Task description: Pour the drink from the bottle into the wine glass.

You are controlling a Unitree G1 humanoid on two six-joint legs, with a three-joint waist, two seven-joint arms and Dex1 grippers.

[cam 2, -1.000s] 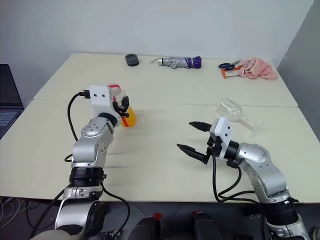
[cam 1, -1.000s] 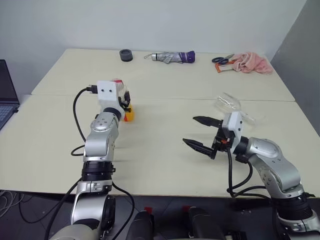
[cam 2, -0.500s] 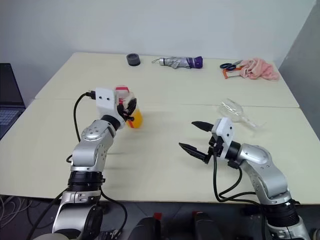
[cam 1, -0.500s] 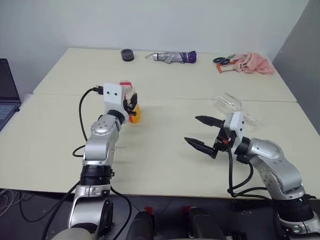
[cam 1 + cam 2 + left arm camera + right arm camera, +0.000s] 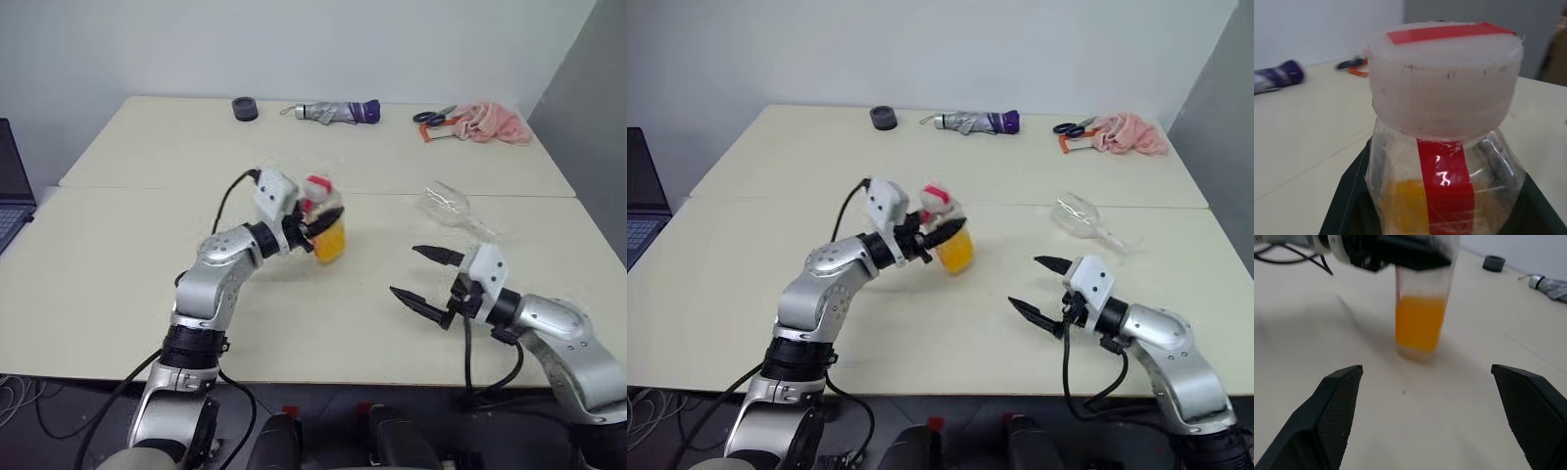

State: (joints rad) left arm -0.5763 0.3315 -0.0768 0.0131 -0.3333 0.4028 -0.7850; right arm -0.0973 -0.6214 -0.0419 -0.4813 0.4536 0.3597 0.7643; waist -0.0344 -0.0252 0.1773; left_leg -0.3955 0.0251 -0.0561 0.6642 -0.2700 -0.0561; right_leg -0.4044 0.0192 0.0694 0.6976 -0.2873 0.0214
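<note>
Gripping bottle in left gripper, right gripper wide open; wine glass lying down, fragile, best taken by stem.

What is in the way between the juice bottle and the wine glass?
Nothing visible. The small clear plastic bottle of orange drink, held in the left gripper, has only bare cream table between it and the clear stemmed wine glass, which lies on its side. The open right gripper sits nearer the robot.
</note>
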